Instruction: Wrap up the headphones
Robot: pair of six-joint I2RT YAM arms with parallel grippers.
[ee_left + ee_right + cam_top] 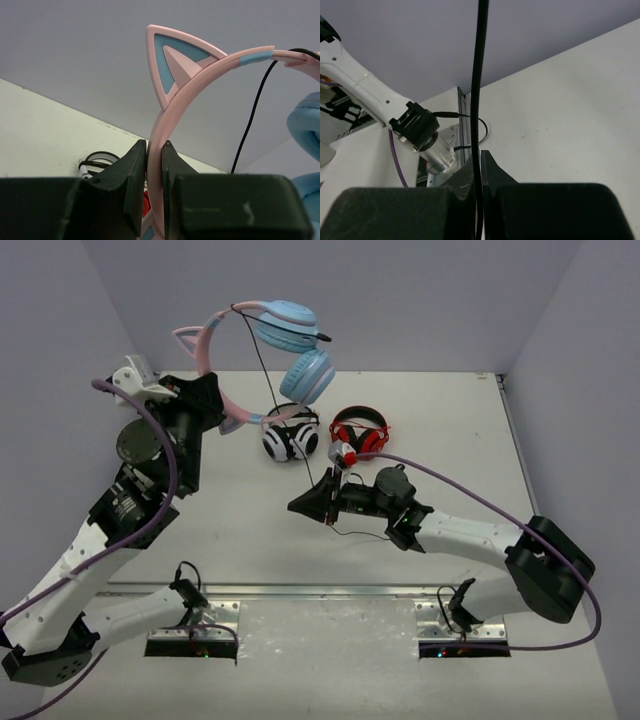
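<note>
The headphones (285, 340) have a pink headband with cat ears and light blue ear cups. My left gripper (228, 412) is shut on the headband and holds them high at the back left. In the left wrist view the headband (170, 115) runs up from between my fingers to one cat ear (175, 62). The thin black cable (270, 390) hangs from the headband down to my right gripper (318, 502), which is shut on it above the table's middle. In the right wrist view the cable (478, 75) rises straight from between the fingers.
White-and-black headphones (290, 436) and red-and-black headphones (360, 432) lie on the table at the back centre, under the raised pair. Grey walls close the back and both sides. A metal rail (320, 590) runs along the near edge.
</note>
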